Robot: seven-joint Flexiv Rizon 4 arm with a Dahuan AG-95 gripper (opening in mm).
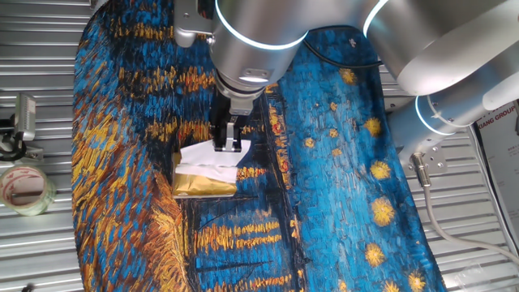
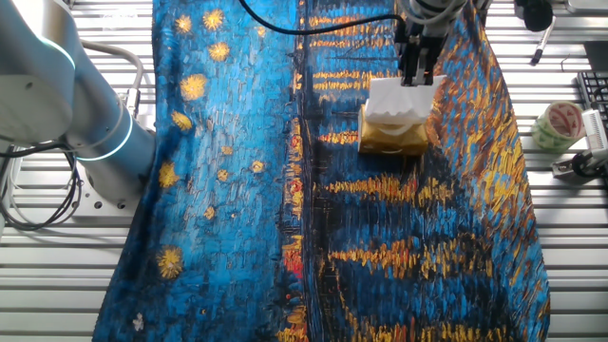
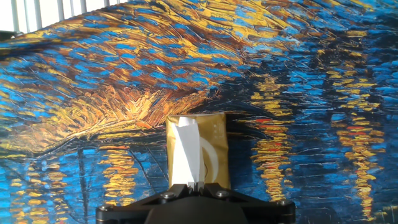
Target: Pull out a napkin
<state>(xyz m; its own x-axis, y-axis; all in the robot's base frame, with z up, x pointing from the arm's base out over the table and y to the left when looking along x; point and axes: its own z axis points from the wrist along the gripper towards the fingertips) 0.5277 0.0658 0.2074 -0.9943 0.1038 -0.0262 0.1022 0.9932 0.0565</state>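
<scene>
The white napkin [image 1: 208, 159] sticks up out of the shiny gold tissue packet [image 1: 203, 183] on the painted cloth. It also shows in the other fixed view [image 2: 397, 101] above the packet [image 2: 393, 141]. In the hand view the napkin [image 3: 185, 155] rises as a white strip from the packet [image 3: 212, 134] into my fingers. My gripper [image 1: 228, 146] is shut on the napkin's top edge, straight above the packet; it also shows in the other fixed view [image 2: 416, 80] and at the bottom edge of the hand view [image 3: 198, 185].
A starry-night patterned cloth [image 1: 340, 178] covers the table. A tape roll [image 1: 24, 188] and a small grey device [image 1: 24, 118] lie on the slatted surface to the left. The arm's base [image 2: 95, 142] stands at the cloth's side.
</scene>
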